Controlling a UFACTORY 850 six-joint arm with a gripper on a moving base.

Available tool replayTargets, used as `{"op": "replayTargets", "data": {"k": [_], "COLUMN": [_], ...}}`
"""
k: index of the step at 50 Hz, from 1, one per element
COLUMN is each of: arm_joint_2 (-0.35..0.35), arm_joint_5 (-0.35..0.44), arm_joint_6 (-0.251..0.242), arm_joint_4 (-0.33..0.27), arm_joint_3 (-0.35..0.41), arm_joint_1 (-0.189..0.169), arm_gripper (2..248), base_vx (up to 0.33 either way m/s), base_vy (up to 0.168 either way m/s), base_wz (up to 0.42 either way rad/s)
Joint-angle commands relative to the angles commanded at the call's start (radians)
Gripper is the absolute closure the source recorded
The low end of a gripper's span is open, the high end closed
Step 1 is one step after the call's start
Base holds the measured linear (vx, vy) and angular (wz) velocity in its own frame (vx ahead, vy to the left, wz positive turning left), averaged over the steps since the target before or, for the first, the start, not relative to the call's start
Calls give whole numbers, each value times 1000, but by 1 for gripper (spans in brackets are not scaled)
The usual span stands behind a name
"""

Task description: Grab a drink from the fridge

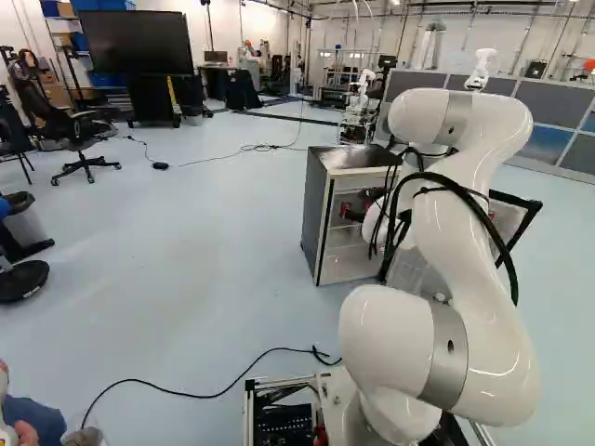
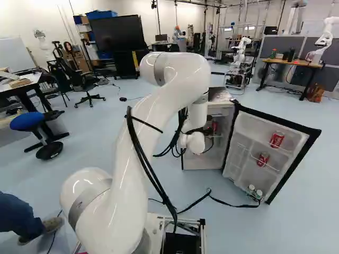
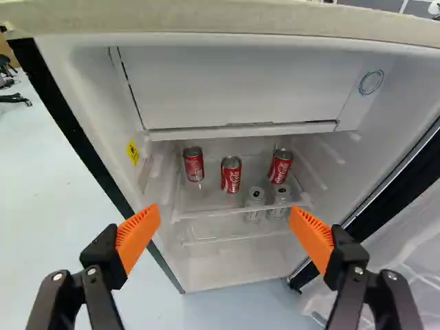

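Note:
In the left base view my gripper (image 1: 363, 203) is partly hidden by cables and the arm's wrist, at the front of the open fridge (image 1: 317, 218). The wrist view shows the gripper (image 3: 224, 230) open, its orange-padded fingers wide apart with nothing between them. Ahead of it, inside the fridge, stand three upright red cans (image 3: 194, 163), (image 3: 231, 174), (image 3: 280, 166) on a shelf. Two pale or clear drinks (image 3: 255, 203), (image 3: 280, 201) show near the shelf's front edge; their exact level is hard to tell.
The fridge door (image 2: 241, 129) stands swung out to the right, holding two red cans (image 2: 276, 139), (image 2: 262, 159) and small bottles (image 2: 254, 192). A closed white compartment (image 3: 237, 86) lies above the shelf. Cables (image 2: 209, 193) cross the floor. Another robot (image 2: 241, 50) stands farther back.

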Motion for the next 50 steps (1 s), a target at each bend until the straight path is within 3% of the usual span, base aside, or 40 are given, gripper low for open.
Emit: {"op": "replayTargets", "data": {"k": [50], "arm_joint_2": [-244], "arm_joint_5": [0], "arm_joint_6": [0], "arm_joint_4": [0], "arm_joint_3": [-255], "arm_joint_1": [32], "arm_gripper": [3], "base_vx": [0], "base_vy": [0], "base_wz": [0]}}
